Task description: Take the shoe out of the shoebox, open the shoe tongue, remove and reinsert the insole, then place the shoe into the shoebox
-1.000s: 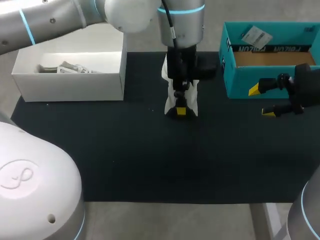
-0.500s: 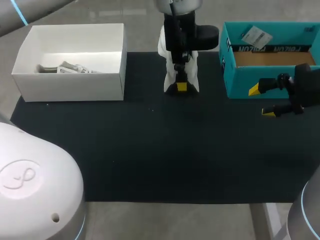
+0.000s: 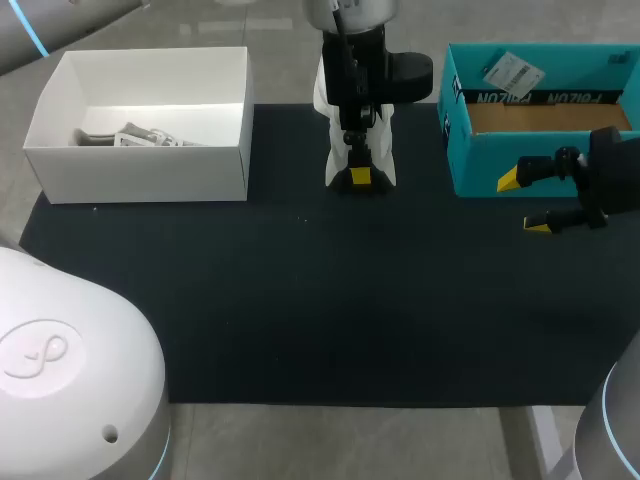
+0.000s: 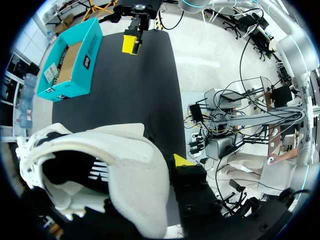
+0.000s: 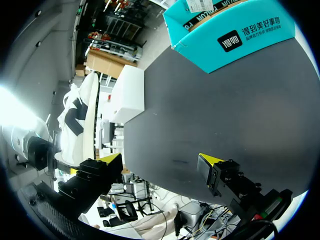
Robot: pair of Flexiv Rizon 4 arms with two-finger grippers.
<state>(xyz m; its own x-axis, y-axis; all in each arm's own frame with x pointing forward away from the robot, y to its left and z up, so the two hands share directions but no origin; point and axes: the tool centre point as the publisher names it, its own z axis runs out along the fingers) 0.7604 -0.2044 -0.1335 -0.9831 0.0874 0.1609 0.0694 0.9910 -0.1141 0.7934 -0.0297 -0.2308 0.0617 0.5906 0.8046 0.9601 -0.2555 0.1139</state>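
Left end effector (image 3: 360, 177): is clamping a white fabric sneaker (image 3: 386, 170) at the surface's (image 3: 300, 320) far edge, between white cardboard box (image 3: 150, 175) and teal cardboard shoebox (image 3: 480, 165).
Right end effector (image 3: 522, 203): is hovering, fingers apart, beside the shoebox.

Left arm: shoe (image 3: 386, 160) raised near the back of the mat (image 3: 300, 300).
Your left gripper (image 3: 360, 177), clamped on the shoe, rises near the far edge, between white box (image 3: 140, 160) and teal shoebox (image 3: 500, 160); the latest shift is slight.
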